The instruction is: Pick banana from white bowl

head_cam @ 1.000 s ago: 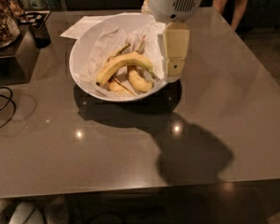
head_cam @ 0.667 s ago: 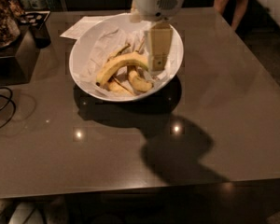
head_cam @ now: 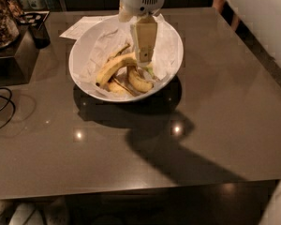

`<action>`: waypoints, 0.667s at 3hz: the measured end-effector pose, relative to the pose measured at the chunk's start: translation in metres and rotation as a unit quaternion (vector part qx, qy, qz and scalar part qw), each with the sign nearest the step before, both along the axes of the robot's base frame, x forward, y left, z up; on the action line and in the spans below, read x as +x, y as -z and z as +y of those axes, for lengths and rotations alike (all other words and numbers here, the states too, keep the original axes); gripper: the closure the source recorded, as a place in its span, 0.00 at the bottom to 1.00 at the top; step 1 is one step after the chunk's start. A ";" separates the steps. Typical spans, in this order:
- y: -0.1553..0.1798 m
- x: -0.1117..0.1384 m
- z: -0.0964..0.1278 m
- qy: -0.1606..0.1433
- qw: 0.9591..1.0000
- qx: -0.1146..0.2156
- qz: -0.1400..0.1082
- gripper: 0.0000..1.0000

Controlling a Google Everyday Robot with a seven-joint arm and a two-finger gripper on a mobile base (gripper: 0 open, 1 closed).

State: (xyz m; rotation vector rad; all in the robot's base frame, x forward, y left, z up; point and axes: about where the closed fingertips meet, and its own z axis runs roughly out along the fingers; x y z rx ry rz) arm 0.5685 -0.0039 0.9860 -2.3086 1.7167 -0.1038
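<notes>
The white bowl [head_cam: 171, 34], lined with crinkled white paper, sits at the back centre of the dark table. Inside lies the banana [head_cam: 113, 67], long, curved and yellow, its right end running under the gripper. A short stubby banana [head_cam: 138, 82] and thin browned peel pieces [head_cam: 118, 86] lie beside it. My gripper [head_cam: 144, 60] hangs from above into the bowl, its cream fingers pointing down at the banana's right end. The spot where the fingers meet the fruit is hidden.
A dark cup [head_cam: 39, 32] and a sheet of paper [head_cam: 82, 27] sit behind the bowl at the left. A dark box [head_cam: 14, 55] with food on it stands at the far left, with black cables [head_cam: 2, 108] below it. The table's front edge [head_cam: 131, 187] is near.
The gripper has moved left, from the bowl's right rim to over the middle of the bowl, and now stands at the banana's right end. The bananas have not moved.
</notes>
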 end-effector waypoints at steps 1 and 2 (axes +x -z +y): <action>0.005 0.014 0.014 -0.008 1.000 0.001 0.007 0.24; 0.017 0.029 0.027 -0.008 1.000 0.002 0.017 0.27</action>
